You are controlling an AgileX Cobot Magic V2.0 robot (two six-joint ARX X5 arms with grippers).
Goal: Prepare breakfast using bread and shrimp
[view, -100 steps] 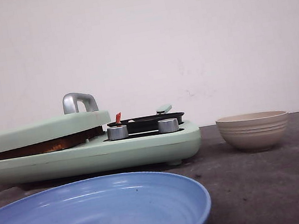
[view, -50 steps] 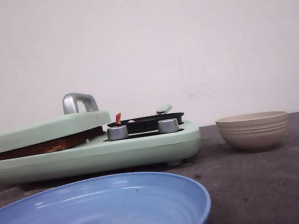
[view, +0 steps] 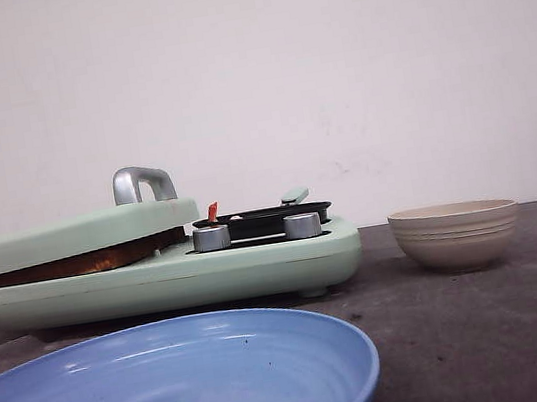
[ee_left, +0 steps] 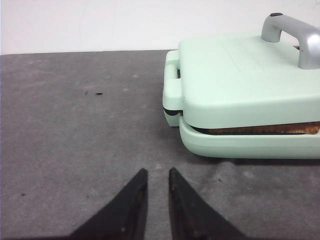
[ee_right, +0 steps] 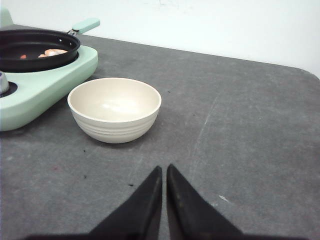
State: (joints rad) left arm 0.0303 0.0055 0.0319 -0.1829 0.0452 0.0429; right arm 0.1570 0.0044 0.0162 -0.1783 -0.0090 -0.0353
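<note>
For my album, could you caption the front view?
Bread toasting in a mint green sandwich press, blue plate in front, beige bowl beside.

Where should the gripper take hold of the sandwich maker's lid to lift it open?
Grip the silver handle on top of the green lid. It arches clear of the lid, leaving a gap for a finger. Come down from above, probably with the left gripper, which is nearest. The bread is sandwiched underneath.

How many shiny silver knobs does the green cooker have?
2. Both sit on the cooker's front edge, in front of the black pan: the left knob beside the closed lid, the right knob nearer the bowl.
</note>
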